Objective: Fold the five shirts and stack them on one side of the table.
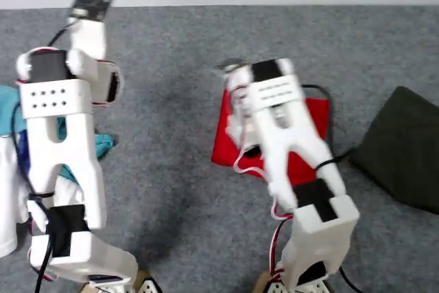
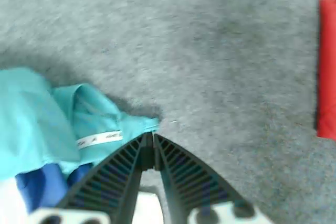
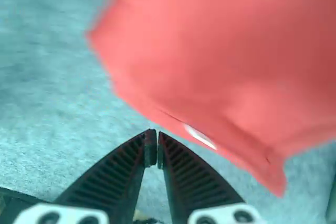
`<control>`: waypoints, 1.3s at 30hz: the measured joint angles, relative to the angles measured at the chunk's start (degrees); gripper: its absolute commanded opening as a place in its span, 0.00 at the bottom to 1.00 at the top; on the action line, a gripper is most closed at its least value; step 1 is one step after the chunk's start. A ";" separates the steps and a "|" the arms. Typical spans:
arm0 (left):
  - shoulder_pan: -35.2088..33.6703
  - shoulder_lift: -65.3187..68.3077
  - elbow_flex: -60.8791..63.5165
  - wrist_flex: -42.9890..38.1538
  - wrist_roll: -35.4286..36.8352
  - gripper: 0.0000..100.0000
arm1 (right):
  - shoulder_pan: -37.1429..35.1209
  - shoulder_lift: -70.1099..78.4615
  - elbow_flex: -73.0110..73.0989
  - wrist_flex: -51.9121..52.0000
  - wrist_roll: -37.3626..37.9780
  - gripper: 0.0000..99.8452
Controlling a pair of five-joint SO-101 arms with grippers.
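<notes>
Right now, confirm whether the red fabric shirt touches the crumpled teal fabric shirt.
No, bare grey table separates the red fabric shirt from the crumpled teal fabric shirt.

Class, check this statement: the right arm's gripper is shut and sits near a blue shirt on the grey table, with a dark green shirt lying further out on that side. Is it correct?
Not quite: the right gripper is near a red shirt, not a blue one, as the right wrist view shows. The gripper is indeed shut, and the dark green shirt does lie further out on that side.
</notes>
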 measured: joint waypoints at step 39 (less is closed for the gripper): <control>-7.47 -9.23 5.19 0.62 0.00 0.01 | 24.88 13.98 -21.80 3.43 -5.71 0.15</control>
